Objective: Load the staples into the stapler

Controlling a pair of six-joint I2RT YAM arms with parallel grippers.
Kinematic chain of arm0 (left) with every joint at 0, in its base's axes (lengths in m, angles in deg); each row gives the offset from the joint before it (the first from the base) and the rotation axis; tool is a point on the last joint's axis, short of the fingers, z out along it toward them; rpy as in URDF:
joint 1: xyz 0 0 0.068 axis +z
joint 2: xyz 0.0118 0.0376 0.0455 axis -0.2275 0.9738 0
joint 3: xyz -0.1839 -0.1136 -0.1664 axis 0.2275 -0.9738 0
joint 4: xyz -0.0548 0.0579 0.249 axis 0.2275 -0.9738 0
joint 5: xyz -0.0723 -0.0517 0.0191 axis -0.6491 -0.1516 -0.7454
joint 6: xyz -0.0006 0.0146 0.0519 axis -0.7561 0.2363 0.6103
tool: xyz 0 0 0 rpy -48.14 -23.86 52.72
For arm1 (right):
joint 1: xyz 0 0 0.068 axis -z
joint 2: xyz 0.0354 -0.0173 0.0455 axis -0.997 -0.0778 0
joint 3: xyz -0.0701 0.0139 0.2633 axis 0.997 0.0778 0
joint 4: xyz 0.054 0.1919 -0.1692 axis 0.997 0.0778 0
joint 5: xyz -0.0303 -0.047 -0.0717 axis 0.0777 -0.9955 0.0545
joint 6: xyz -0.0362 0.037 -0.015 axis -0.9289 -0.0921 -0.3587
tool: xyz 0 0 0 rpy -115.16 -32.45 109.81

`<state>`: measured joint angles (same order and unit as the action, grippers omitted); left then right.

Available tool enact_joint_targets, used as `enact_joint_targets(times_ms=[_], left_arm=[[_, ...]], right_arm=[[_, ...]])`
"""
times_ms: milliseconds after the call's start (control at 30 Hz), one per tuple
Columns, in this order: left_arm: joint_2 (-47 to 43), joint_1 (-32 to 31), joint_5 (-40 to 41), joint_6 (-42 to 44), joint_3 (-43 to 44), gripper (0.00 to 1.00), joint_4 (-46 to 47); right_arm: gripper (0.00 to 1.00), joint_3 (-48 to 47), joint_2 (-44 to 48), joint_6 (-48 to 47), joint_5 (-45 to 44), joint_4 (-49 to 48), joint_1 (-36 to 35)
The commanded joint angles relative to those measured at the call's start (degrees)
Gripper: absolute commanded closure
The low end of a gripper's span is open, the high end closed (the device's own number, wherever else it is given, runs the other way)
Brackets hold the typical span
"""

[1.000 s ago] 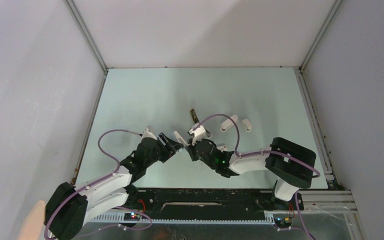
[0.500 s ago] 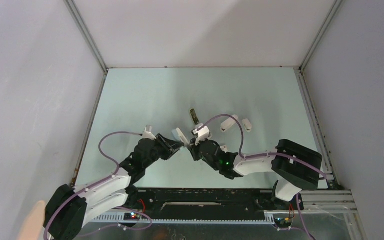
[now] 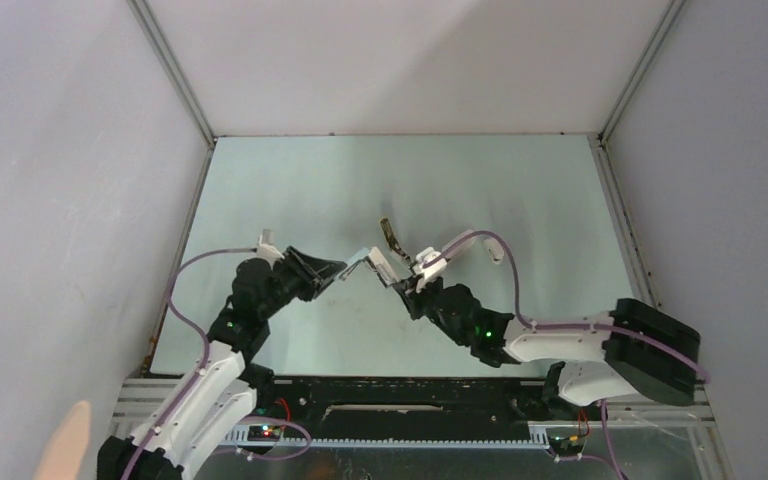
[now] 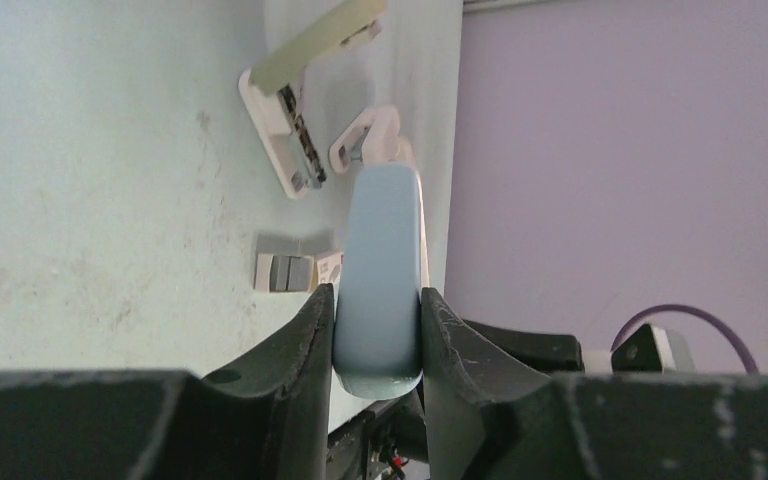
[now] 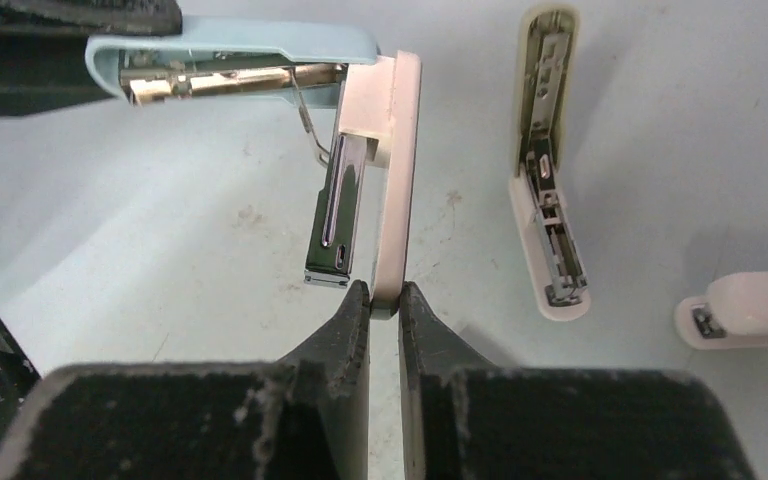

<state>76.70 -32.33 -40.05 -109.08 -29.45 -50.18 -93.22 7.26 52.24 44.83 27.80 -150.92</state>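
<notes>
The left gripper (image 4: 375,305) is clamping the lid, and the right gripper (image 5: 385,297) the base, of the opened blue-and-white plastic stapler (image 5: 397,150), while the grey striped staples block (image 4: 285,272), probably light and crumbly, is lying on the pale green table (image 4: 80,150), wanting a gentle side pinch.

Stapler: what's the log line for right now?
stapler open | left tool shut on lid | right tool shut on base | staples on table

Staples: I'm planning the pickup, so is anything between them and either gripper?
Nothing visible covers the staples on the table. But neither gripper is free: the left gripper is shut on the stapler's blue cover, the right gripper on its white base.
</notes>
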Motion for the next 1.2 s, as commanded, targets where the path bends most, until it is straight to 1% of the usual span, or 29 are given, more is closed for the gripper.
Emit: enact_joint_targets(times_ms=[0, 100, 167, 300, 400, 533, 567, 600, 667, 767, 800, 867, 967, 1067, 1167], left_arm=[[-0.1, 6.4, -1.7, 8.2, 6.6, 0.97, -8.3], [1.1, 10.1, -3.6, 11.6, 8.7, 0.97, -11.4], [1.9, 12.0, -5.5, 12.5, 9.4, 0.98, -11.8], [4.4, 13.0, -8.5, 14.6, 11.2, 0.98, -11.9], [6.2, 13.0, -8.7, 15.9, 11.7, 0.98, -12.0], [8.7, 13.0, -9.1, 16.8, 11.9, 0.96, -11.5], [9.1, 13.0, -9.5, 16.9, 12.0, 0.94, -11.3], [9.3, 13.0, -9.6, 17.2, 12.2, 0.89, -11.3], [8.7, 13.0, -9.4, 18.5, 13.0, 0.77, -12.4], [6.5, 12.7, -6.9, 22.2, 14.6, 0.56, -16.5], [5.4, 12.5, -5.9, 23.5, 15.1, 0.52, -17.6], [3.2, 11.1, -3.9, 25.5, 15.8, 0.46, -19.4], [0.3, 7.7, -0.5, 26.8, 16.3, 0.4, -20.4], [-1.8, 3.0, 4.0, 26.8, 16.7, 0.29, -20.9], [-2.0, -2.2, 9.0, 24.7, 16.9, 0.24, -21.2]], right_arm=[[1.0, 2.9, 8.4, -7.7, 2.5, 1.6, 1.1], [1.0, 4.3, 14.6, -8.9, 10.0, 4.0, 3.2], [1.0, 5.1, 18.8, -8.9, 15.0, 6.1, 5.0], [1.0, 6.2, 25.6, -7.5, 24.8, 10.0, 9.2], [1.0, 6.3, 28.4, -6.4, 29.5, 12.5, 11.7], [1.0, 6.3, 27.3, -4.2, 32.2, 12.9, 14.4], [1.0, 6.3, 26.7, -3.4, 32.2, 12.8, 14.7], [1.0, 5.9, 26.0, -2.4, 31.9, 12.9, 15.0], [1.0, 4.5, 24.5, -1.2, 31.7, 13.9, 15.1], [1.0, 2.1, 22.5, 2.4, 30.3, 15.3, 15.2], [1.0, 1.1, 21.7, 4.1, 29.7, 15.9, 15.4], [1.0, -0.7, 20.3, 8.3, 28.4, 17.2, 15.8], [1.0, -2.8, 18.2, 17.4, 27.0, 18.6, 17.2], [1.0, -3.4, 16.5, 25.1, 25.8, 18.3, 17.9], [1.0, -3.4, 15.1, 30.2, 24.2, 16.5, 17.7]])
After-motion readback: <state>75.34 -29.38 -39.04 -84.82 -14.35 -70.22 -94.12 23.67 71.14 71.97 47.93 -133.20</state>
